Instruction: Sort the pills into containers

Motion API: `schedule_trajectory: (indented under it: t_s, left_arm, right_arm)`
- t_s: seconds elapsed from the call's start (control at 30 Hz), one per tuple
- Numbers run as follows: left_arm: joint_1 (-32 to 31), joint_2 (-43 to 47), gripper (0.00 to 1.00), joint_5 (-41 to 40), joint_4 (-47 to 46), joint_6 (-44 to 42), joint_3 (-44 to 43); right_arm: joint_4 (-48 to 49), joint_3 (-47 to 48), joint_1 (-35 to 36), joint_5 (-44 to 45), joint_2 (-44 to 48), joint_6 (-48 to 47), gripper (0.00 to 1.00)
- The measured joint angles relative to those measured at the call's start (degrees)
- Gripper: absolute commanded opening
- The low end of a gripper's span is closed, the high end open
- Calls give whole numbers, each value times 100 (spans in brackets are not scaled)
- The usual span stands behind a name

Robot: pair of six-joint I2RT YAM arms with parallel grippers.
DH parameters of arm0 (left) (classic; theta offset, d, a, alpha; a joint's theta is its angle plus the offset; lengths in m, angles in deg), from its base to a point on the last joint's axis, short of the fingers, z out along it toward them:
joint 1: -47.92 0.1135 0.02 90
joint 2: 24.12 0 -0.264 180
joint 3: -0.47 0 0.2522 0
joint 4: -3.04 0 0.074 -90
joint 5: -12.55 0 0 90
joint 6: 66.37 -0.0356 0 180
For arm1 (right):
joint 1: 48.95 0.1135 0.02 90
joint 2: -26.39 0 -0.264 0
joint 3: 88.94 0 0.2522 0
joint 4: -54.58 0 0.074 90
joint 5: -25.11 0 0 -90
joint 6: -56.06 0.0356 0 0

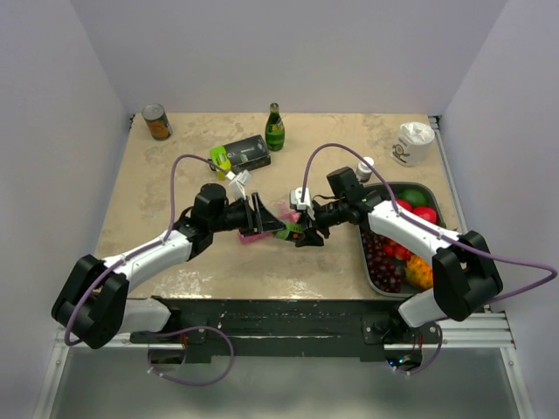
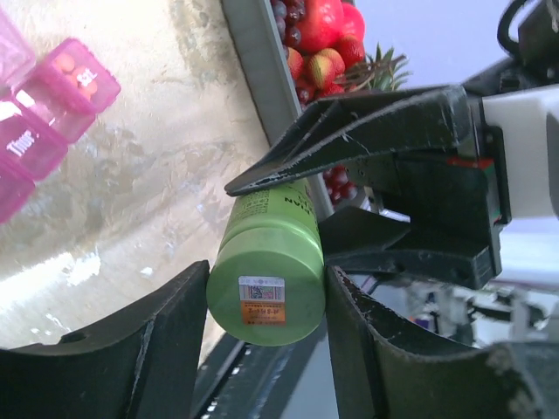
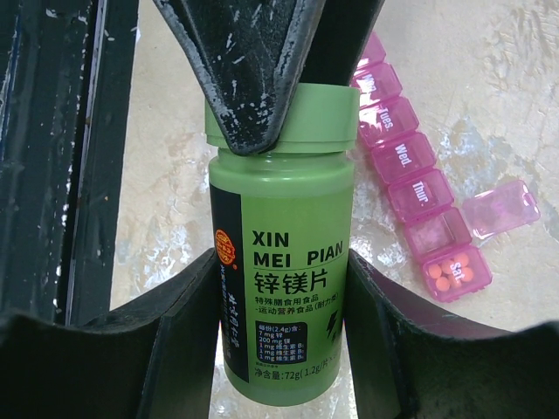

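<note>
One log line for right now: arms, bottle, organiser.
left gripper: clamped on green pill bottle cap | right gripper: holding bottle body | pink organiser: Sat lid closed, orange pills inside

The translucent pink pill organiser strip [image 3: 410, 175] lies flat on the beige marbled tabletop [image 3: 498, 87], its row of small square compartments running on a slant. Lids reading Tues., Wed. and Thur. are closed. The end compartment [image 3: 456, 272], marked Sat., has its lid [image 3: 502, 208] closed and holds several small round orange pills [image 3: 450, 269].
</note>
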Motion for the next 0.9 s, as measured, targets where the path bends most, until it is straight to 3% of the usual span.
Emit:
schedule_trajectory:
  t_s: [0.23,0.7,0.9]
  left_arm:
    - [17,46,0,-85,181,535,0]
    - [210,595,0,-214,719,457,9]
    - [278,557,0,-105,385,1167,275]
  right_arm:
    - [15,0,4,-2,0,96,0]
    - [479,0,109,-103,0,197,0]
    - [452,0,111,-109,0,225,0]
